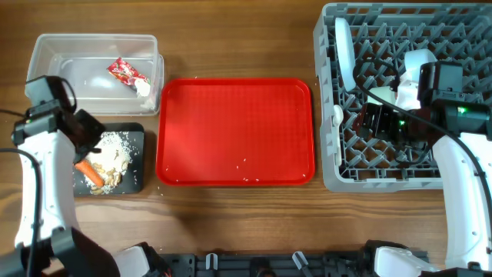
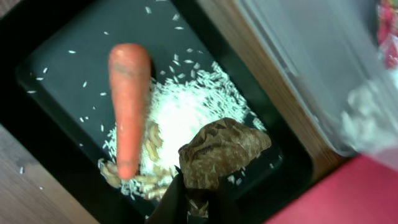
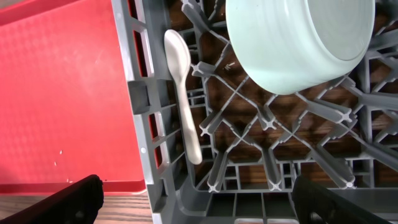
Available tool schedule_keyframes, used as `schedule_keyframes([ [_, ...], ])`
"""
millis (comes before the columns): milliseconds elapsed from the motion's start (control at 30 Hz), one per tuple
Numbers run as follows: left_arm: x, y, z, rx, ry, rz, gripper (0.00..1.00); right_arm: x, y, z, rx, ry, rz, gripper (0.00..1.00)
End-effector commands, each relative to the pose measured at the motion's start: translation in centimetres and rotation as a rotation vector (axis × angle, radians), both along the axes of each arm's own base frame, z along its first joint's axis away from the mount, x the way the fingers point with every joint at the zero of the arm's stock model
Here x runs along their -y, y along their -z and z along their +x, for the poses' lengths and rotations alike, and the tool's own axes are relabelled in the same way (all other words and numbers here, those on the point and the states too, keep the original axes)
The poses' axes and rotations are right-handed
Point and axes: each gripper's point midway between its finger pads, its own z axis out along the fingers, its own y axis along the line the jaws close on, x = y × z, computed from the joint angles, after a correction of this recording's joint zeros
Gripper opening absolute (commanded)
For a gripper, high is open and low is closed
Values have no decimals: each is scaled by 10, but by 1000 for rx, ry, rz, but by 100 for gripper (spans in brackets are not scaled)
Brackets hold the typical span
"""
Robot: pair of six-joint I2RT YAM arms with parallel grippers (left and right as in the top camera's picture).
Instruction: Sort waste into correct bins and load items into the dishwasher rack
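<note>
Most of the waste sort looks done: the carrot (image 2: 129, 112) lies in the black tray (image 2: 56, 68) beside rice grains (image 2: 180, 118) and beige scraps (image 2: 146, 180). The clear tub (image 1: 38, 46) holds the red-and-white wrapper (image 1: 127, 71) and a white tissue (image 1: 143, 89). The red tray (image 1: 234, 131), mid-bench (image 1: 246, 223), is bare exc. a few crumbs (image 1: 244, 161). In the rack (image 1: 326, 165), the plate (image 1: 346, 50) stands on edge at the side nearest the red tray. The spoon (image 3: 180, 93) lies flat just inside that same wall, and one bowl (image 3: 298, 43) rests on the pegs. The second bowl shows partly behind the right arm; the yellow cup doesn't show in any view and may be hidden under the right arm, so I can't call loading complete. The right end effector (image 3: 196, 186) hangs over the rack w/ fingers spread wide, holding nothing. The left end effector (image 2: 186, 199) is over the black tray, its dark fingers at the frame's bottom edge. A crumpled brown scrap (image 2: 221, 146) sits right at the tips, pinched between them. Writing: the wrapper has print on it, too small & blurred to read; no other labels or brands seen.
</note>
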Motion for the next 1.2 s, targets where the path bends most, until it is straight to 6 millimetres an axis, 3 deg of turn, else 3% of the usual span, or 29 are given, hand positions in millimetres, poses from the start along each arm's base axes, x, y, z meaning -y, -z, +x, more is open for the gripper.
schedule_keyframes([
  [0, -18, 28, 0, -47, -77, -24, 7, 3, -5, 1, 19, -9, -17, 99],
  [133, -26, 56, 2, -101, -94, -47, 13, 3, -4, 0, 15, -10, -16, 99],
  [267, -25, 70, 1, -137, -95, -63, 16, 3, -5, 1, 18, -9, -17, 100],
  [333, -26, 70, 2, -132, -95, -61, 20, 3, -5, 1, 17, -9, -16, 99],
  [400, -26, 70, 2, -131, -94, -60, 34, 3, -5, 1, 17, -10, -17, 100],
  [567, -22, 67, 1, -131, -91, -73, 35, 3, -5, 1, 17, -9, -16, 100],
  [700, -5, 45, 13, -23, -52, -142, 38, 1, -5, 2, 24, -12, -8, 100],
  [800, 22, 8, 29, 113, 56, -175, 45, -15, -11, 8, 60, -52, 76, 100],
  [900, 71, -27, 48, 239, 300, -193, 52, -37, -17, 13, 107, -162, 112, 100],
  [933, 93, -37, 52, 263, 397, -182, 60, -45, -18, 17, 126, -194, 110, 100],
  [1000, 127, -43, 53, 268, 542, -168, 72, -67, -22, 22, 162, -268, 110, 99],
  [1067, 167, -35, 44, 203, 711, -156, 86, -92, -24, 23, 188, -352, 101, 100],
  [1167, 181, -16, 16, 36, 760, -132, 95, -104, -16, 18, 164, -402, 40, 100],
])
